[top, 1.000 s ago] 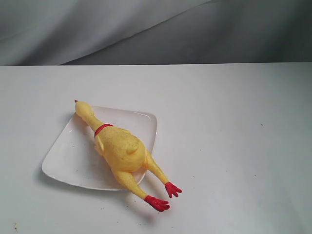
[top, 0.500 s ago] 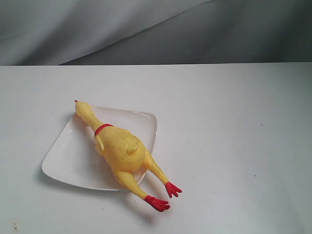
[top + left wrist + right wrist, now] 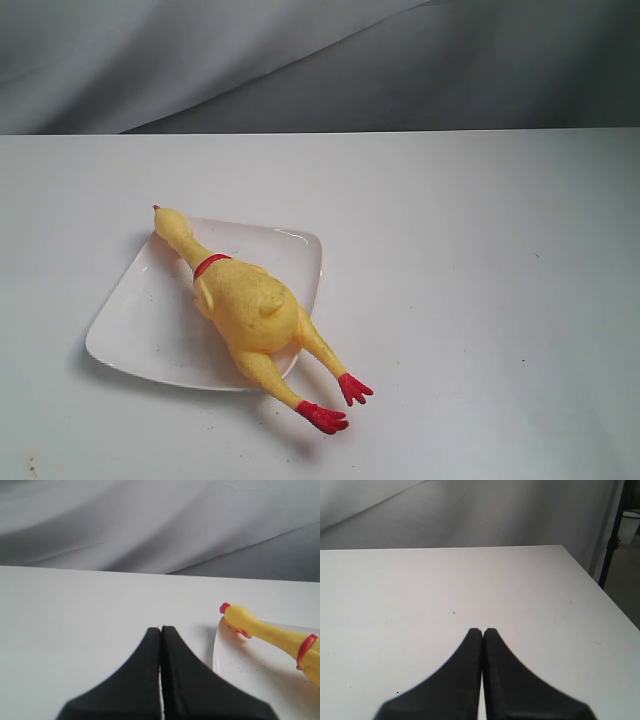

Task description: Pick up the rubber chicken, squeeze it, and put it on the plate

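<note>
The chicken (image 3: 250, 310) lies on the plate (image 3: 130, 320), and neither has moved in the last second. It has the same spot and the same tilt as before.

The plate sits on the table (image 3: 480, 250), at about 8 o'clock from the middle of the outside view. The chicken's head (image 3: 170, 222) points to 10 o'clock and reaches the plate's edge there. Its feet (image 3: 335, 403) point to 4 o'clock and stick out past the rim, over the table. The fat body rests on the plate.

The left gripper (image 3: 161, 630) is closed tight. Its two black fingers press together with nothing between them. Its camera shows the chicken's head and neck near it, but not touching. The right gripper (image 3: 483, 631) is closed too and holds nothing. Its camera shows only white table ahead, so it is well apart from the chicken. Neither arm shows in the outside view.

The chicken is still and no gripper holds it, so I think the job is done, or very nearly. I cannot tell from these pictures if it got its squeeze. The feet hang off the plate, but the body is well on it, so I think it will stay put.
</note>
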Motion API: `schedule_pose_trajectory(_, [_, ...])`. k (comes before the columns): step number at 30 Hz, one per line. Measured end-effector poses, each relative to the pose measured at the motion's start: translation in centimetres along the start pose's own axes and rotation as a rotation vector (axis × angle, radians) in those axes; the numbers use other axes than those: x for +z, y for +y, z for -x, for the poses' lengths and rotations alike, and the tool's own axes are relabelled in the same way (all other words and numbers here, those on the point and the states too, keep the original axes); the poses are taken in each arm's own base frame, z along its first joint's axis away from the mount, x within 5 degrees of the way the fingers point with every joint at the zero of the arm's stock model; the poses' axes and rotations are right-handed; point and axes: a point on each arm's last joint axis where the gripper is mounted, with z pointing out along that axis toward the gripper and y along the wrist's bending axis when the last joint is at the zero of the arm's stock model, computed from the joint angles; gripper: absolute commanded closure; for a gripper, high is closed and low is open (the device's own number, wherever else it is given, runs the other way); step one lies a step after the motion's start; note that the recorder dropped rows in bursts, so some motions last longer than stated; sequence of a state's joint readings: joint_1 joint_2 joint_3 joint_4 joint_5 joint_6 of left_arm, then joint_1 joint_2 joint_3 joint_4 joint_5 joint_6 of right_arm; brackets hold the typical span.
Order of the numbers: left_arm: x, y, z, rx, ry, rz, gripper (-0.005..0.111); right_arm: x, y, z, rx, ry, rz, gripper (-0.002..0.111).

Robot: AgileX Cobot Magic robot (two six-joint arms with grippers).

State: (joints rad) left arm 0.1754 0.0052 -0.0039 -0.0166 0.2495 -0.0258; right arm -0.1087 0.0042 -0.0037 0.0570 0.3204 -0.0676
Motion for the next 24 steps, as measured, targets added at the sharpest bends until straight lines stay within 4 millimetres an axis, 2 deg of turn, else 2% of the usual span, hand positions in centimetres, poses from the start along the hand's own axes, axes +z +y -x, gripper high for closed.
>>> schedule_pose_trajectory(24, [-0.01,0.01,-0.13,0.002,0.014,0.001,0.106,0.00,0.00,0.00,0.000,0.000,0.000,0.108])
